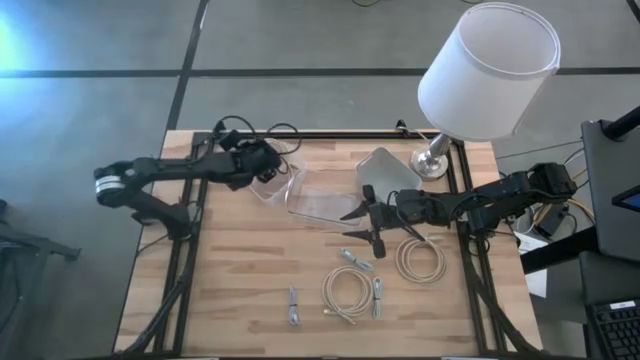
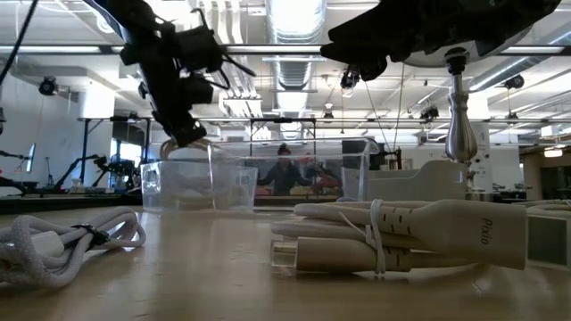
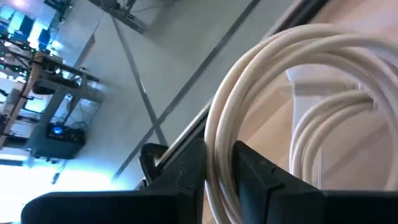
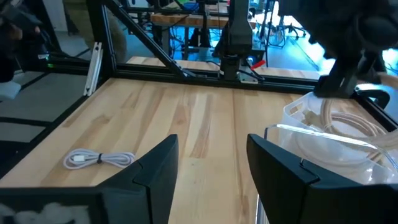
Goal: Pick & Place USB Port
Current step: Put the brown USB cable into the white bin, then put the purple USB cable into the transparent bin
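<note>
My left gripper (image 1: 270, 172) (image 3: 219, 158) hovers over a clear plastic bin (image 1: 278, 188) (image 2: 196, 185) at the table's far left and is shut on a coiled cream-white USB cable (image 3: 280, 74). My right gripper (image 1: 362, 225) (image 4: 211, 155) is open above the table's middle, next to a flat clear tray (image 1: 330, 203), touching nothing. More bundled white cables lie flat on the wood: a round coil (image 1: 421, 258), a larger coil (image 1: 345, 295), a short bundle (image 1: 293, 306) (image 4: 99, 158) and a foreground bundle (image 2: 393, 236). My left gripper pinches two or three side-by-side strands of the cable coil (image 3: 217, 134) between its two fingers (image 3: 258, 171). The fingers point down over the bin. The rest of the coil loops out beyond the fingertips (image 3: 323, 118), over the bin's clear wall.
A table lamp with a white shade (image 1: 488, 68) and metal base (image 1: 432, 160) stands at the far right corner. A grey container (image 1: 385, 168) sits beside it. A black frame rail (image 1: 330, 134) runs along the far edge. Bare wood (image 1: 240, 270) lies on the near left.
</note>
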`<state>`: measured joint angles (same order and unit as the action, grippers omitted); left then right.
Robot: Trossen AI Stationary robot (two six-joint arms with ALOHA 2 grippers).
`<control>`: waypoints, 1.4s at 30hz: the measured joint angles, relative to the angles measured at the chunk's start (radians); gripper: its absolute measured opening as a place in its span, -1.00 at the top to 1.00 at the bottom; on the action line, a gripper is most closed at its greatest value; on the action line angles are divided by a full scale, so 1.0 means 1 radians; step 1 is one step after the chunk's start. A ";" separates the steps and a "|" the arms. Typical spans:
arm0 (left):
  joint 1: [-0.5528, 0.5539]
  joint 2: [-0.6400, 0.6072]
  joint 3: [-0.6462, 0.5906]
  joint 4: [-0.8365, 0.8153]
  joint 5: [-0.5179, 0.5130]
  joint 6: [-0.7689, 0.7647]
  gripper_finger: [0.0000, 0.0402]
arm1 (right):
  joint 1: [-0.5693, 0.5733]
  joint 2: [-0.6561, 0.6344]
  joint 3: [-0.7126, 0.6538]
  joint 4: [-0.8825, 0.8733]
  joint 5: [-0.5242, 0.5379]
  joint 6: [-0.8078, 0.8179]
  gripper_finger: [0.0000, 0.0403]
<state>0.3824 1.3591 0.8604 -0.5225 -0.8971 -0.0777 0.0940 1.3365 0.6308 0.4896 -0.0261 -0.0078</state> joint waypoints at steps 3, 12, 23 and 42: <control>0.000 0.039 0.000 0.004 0.008 0.032 0.68 | 0.000 0.000 0.000 -0.003 0.000 0.000 0.07; 0.000 0.084 0.000 0.005 0.008 0.133 0.68 | 0.000 0.000 0.000 -0.011 0.001 -0.001 0.07; 0.000 0.086 0.000 0.010 0.061 0.217 0.32 | 0.000 0.000 0.000 -0.011 0.001 -0.002 0.06; -0.010 0.078 0.109 -0.170 0.201 0.278 -0.08 | 0.000 0.000 0.000 -0.020 0.001 0.053 0.06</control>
<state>0.3724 1.4368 0.9695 -0.6920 -0.6960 0.1999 0.0937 1.3365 0.6308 0.4700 -0.0254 0.0451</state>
